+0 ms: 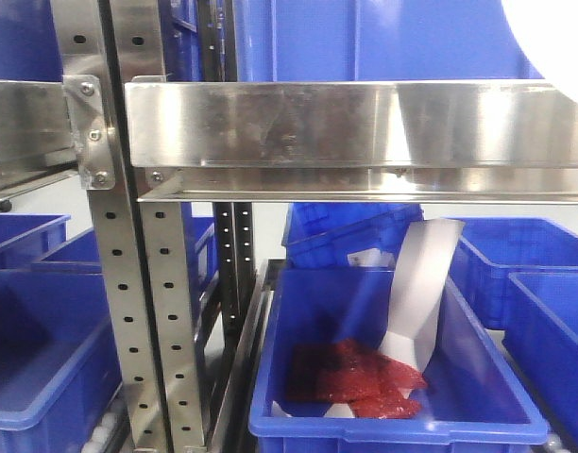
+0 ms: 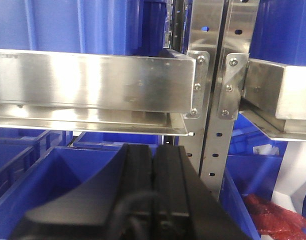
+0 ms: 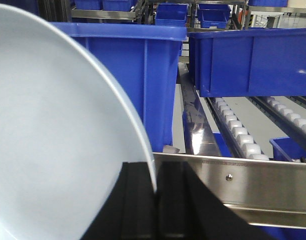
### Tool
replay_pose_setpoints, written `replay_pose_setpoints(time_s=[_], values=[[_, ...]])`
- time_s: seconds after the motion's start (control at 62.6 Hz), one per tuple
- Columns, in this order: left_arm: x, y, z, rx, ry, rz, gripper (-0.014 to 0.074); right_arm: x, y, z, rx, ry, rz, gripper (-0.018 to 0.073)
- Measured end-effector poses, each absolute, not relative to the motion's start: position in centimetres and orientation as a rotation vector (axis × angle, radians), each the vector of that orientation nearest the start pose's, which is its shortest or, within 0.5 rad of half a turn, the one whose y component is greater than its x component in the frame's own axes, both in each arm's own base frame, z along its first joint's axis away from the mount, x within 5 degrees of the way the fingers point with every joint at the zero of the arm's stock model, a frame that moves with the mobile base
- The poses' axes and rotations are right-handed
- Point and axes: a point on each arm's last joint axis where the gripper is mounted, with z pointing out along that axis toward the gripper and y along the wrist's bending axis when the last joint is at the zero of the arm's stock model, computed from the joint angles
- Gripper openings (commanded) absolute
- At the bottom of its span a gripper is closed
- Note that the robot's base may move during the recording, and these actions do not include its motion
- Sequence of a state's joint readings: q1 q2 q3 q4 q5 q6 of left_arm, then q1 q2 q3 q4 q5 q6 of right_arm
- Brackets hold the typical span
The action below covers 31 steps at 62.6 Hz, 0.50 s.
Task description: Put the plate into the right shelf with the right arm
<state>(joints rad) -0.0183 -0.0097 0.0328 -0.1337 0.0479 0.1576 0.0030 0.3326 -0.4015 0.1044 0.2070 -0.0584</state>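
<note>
Against blue crates (image 3: 128, 75), fingers (image 3: 138, 200) pinch tilted plate (image 3: 58, 140) rim.

No lettering, number, brand or sign can be read on the shelf (image 1: 365, 123), the crates (image 1: 393, 429) or the plate (image 3: 53, 130). In the front view, a white paper strip (image 1: 419, 283) standing in the near crate shows only a blank face. A small white tag (image 1: 369, 257) at 10 o'clock from the strip, in the crate behind, is too blurred to read
</note>
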Motion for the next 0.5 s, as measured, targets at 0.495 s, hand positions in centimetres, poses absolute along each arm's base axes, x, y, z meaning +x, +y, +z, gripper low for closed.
replay_pose_setpoints(time_s=[0.495], values=[[5.70,-0.16,19.83,0.038,1.554,0.000,-0.0128,8.08,0.22,30.78,0.017,1.621,0.053,0.0057]])
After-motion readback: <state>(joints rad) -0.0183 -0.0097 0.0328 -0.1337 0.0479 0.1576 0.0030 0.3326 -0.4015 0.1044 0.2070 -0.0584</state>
